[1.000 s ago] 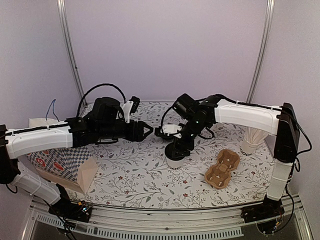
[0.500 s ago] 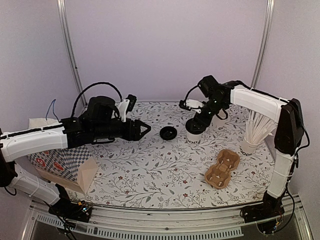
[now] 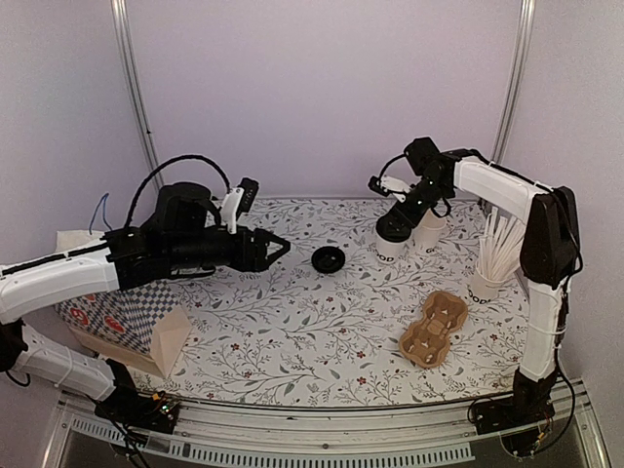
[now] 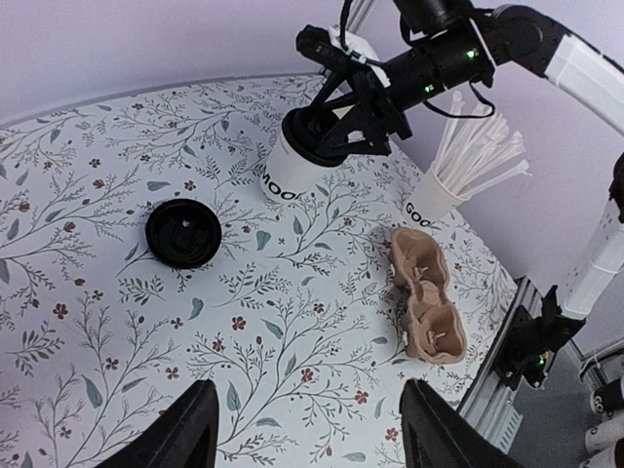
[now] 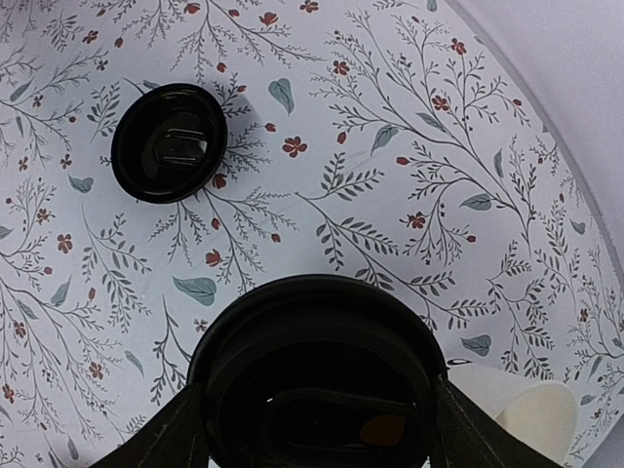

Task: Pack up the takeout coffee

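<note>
The takeout coffee [image 3: 389, 244] is a white paper cup with dark lettering and a black lid [image 5: 314, 370], standing far right on the flowered table. My right gripper [image 3: 394, 225] reaches down from above, its fingers [image 5: 171, 439] pressed against both sides of the lid, so it is shut on the cup. The left wrist view shows the same cup [image 4: 281, 172] leaning a little under that gripper. My left gripper [image 3: 275, 248] hovers over the table's left middle, open with nothing between its fingers [image 4: 183, 429].
A loose black lid [image 3: 328, 259] lies left of the coffee. A lidless white cup [image 3: 429, 232] stands right beside it. A cup of white sticks [image 3: 487, 278] and a brown cardboard carrier [image 3: 434, 328] sit right. A checkered bag [image 3: 97, 314] lies at the left edge.
My right gripper has carried the lidded cup from the table's middle back and to the right, up beside the lidless cup. The left arm has risen a little.
</note>
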You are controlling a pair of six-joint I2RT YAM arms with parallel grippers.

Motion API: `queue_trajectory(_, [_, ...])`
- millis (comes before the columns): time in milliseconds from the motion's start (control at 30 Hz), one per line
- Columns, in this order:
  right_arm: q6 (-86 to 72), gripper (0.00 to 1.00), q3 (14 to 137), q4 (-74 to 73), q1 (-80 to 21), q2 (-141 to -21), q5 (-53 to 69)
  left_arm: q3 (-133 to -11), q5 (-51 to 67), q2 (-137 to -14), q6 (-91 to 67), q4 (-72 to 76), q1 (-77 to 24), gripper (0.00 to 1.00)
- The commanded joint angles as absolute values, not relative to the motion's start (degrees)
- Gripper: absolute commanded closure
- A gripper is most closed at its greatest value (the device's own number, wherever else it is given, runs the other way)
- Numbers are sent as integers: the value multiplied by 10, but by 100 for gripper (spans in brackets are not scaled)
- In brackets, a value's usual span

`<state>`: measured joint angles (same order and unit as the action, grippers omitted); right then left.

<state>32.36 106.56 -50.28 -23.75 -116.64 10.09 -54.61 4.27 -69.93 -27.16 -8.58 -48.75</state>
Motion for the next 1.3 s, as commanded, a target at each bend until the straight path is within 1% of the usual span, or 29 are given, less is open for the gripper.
queue_trajectory(0, [305,25,1088,-518,-241,-1188,124,-570,50,-678,-273,-106,-491,34])
queue_trajectory(100, [299,18,1088,-522,-240,-1198,121,-582,52,-674,-270,-120,-490,34])
queue_trajectory(200, [291,9,1096,-530,-240,-1202,119,-601,54,-668,-277,-144,-493,32])
queue_trajectory(300, [282,4,1101,-531,-240,-1189,128,-647,43,-657,-276,-188,-512,32])
queue_trajectory(433, [276,3,1100,-538,-240,-1131,153,-743,-31,-639,-263,-302,-532,32])
queue_trajectory(500, [274,3,1077,-533,-240,-1097,173,-791,-78,-628,-259,-376,-533,32])
queue_trajectory(600, [286,3,997,-499,-240,-1022,218,-853,-169,-614,-275,-500,-532,32])
queue_trajectory(700, [317,4,891,-463,-240,-931,268,-896,-215,-623,-297,-627,-529,30])
queue_trajectory(767, [333,4,822,-440,-240,-881,299,-900,-239,-627,-322,-691,-527,29])
queue_trajectory(867, [339,4,739,-410,-240,-817,340,-878,-252,-622,-377,-757,-527,20])
queue_trajectory(900, [338,4,717,-402,-239,-797,353,-870,-256,-619,-397,-779,-525,18])
queue_trajectory(1100, [335,4,638,-361,-231,-743,420,-802,-235,-562,-474,-795,-518,16])
queue_trajectory(1267, [334,5,584,-321,-211,-717,456,-777,-275,-540,-494,-794,-517,17])
